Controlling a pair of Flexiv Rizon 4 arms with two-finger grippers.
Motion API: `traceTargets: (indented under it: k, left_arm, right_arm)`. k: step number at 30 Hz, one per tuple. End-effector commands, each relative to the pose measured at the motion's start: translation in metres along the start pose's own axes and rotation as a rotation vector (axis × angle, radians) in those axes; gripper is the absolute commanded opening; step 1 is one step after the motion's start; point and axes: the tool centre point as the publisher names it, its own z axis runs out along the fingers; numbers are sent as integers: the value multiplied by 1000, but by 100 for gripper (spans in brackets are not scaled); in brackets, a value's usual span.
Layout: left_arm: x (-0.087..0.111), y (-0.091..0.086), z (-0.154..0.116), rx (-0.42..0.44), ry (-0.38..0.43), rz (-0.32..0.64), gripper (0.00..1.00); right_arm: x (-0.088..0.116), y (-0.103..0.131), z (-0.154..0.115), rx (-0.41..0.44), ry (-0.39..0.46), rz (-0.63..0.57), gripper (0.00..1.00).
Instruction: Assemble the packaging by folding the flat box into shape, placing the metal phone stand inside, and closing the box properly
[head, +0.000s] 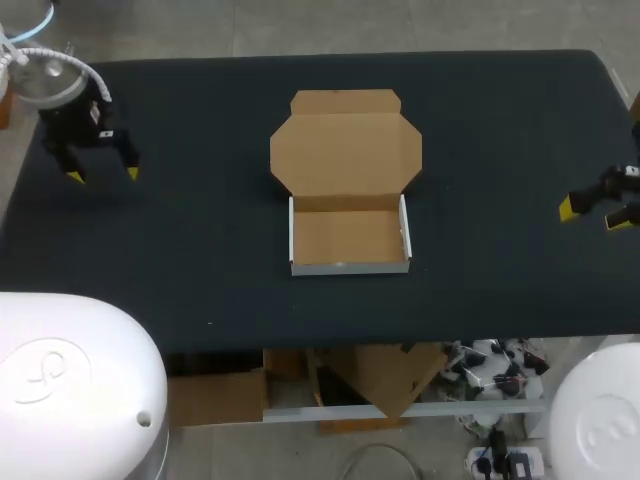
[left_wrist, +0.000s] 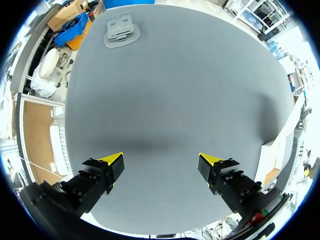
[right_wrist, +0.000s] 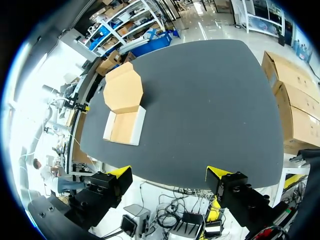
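Box (head: 349, 238) formed, open-topped | phone stand (left_wrist: 120, 31) well ahead of my left gripper (left_wrist: 161, 161); I'd fetch it next | it and right gripper (right_wrist: 169, 174) both gape, empty

The box (head: 350, 238) stands at the middle of the surface (head: 180, 260), walls up, lid (head: 345, 150) raised behind it — the one obstacle there. Bare room lies between it and the left tool (head: 103, 175) and the right tool (head: 594, 215) — the stand (left_wrist: 121, 31) lies far ahead of the left.
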Motion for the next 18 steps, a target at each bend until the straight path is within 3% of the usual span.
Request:
traceTargets:
  k: [1,18]
  left_arm:
    - [-1,-16,12,-19,-18,-6,100]
    - [-25,-58,33,-13,-55,-27,100]
  right_arm:
    - [0,-1,-1,-1,0,0,100]
    - [0,-1,-1,-1,0,0,100]
